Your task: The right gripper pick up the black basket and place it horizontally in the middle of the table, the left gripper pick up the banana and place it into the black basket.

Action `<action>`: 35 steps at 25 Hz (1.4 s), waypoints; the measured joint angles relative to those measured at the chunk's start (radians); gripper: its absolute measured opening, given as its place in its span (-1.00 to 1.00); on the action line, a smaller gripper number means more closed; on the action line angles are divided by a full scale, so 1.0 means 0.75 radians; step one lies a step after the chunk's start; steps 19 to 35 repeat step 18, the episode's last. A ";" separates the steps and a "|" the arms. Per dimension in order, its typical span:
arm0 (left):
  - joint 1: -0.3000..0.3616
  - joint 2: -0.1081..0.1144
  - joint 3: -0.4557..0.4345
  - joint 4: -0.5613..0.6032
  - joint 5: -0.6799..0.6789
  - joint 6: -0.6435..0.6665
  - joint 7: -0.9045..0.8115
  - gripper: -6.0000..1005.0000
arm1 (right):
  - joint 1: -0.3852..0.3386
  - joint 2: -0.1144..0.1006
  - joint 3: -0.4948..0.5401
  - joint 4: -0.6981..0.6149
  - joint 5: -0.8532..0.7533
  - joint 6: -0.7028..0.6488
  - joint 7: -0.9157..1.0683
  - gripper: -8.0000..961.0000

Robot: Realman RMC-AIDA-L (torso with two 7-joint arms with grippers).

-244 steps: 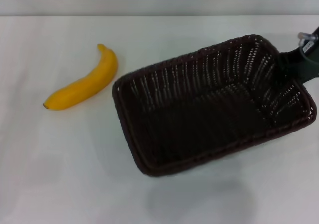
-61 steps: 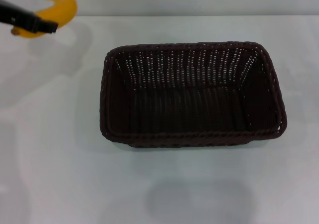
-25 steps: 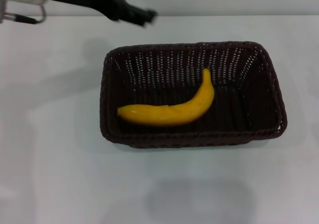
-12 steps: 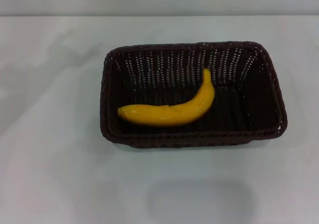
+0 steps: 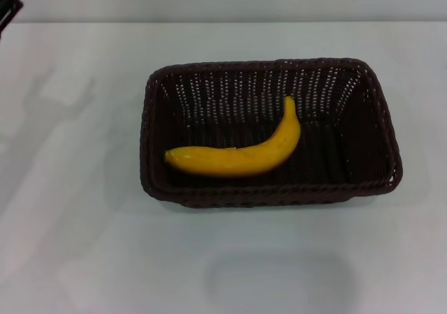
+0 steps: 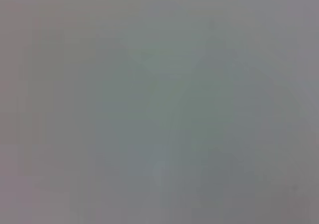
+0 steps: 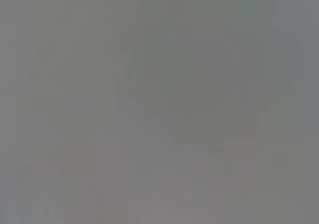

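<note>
- Left gripper [image 5: 8, 0]: only a dark sliver at the far left corner; can't tell how its fingers are set.
- Right gripper out of sight.
- Curved bright yellow banana [image 5: 241, 153] lies inside the dark woven wicker basket [image 5: 269, 199], lengthwise mid white worktop [image 5: 70, 223].
- Both placements look done; next, park the arms.

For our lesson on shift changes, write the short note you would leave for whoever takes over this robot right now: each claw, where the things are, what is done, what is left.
Left claw: only a dark sliver shows at the head view's top left corner, away from the basket; open or shut cannot be told.
Right claw: not in view.
Basket: sits lengthwise across the middle of the table.
Banana: lies inside the basket on its floor, nothing holding it.
Done: basket placed, banana in it.
Left: nothing that shows, except perhaps parking the arms.
</note>
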 joint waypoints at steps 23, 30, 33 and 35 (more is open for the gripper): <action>0.078 -0.001 0.052 -0.463 -0.581 -0.371 0.327 0.78 | 0.037 0.007 0.003 0.241 0.163 0.084 -0.307 0.19; 0.078 -0.001 0.052 -0.463 -0.581 -0.371 0.327 0.78 | 0.037 0.007 0.003 0.241 0.163 0.084 -0.307 0.19; 0.078 -0.001 0.052 -0.463 -0.581 -0.371 0.327 0.78 | 0.037 0.007 0.003 0.241 0.163 0.084 -0.307 0.19; 0.078 -0.001 0.052 -0.463 -0.581 -0.371 0.327 0.78 | 0.037 0.007 0.003 0.241 0.163 0.084 -0.307 0.19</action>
